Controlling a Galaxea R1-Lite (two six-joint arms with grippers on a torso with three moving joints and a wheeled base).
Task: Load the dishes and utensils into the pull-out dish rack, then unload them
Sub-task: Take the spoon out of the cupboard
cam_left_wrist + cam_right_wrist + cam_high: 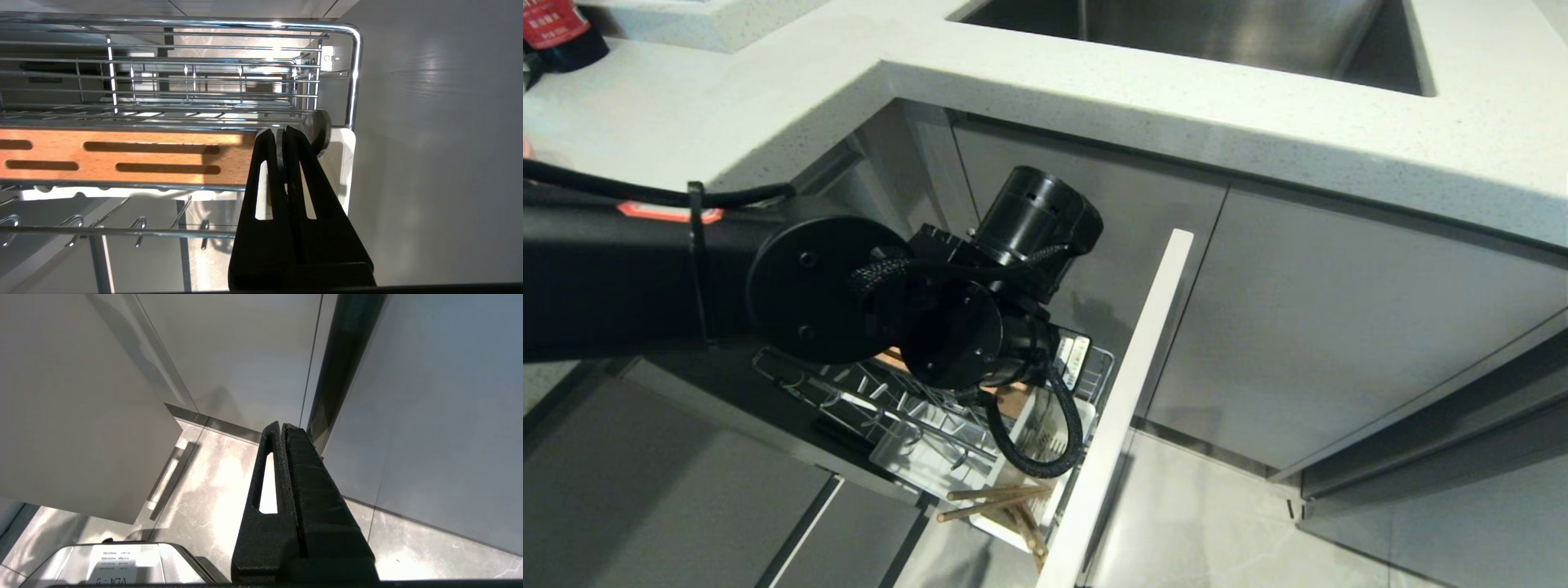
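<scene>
Fingers (292,141) of the left gripper (282,132) pinch the spoon (320,130) over the rack (355,73), seen only from its wrist; the head view shows chopsticks (992,500); right gripper (282,426) closed, empty.

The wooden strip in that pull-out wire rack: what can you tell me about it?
The wooden strip is a flat, light orange-brown bar that looks like unfinished wood, cut through with long narrow slots in two staggered rows. It lies level across the pull-out dish rack, framed by chrome wires on both long sides. One end runs behind the left gripper, whose black fingers are shut on a silver metal piece beside the white caddy. Nothing stands in the slots that show.
</scene>
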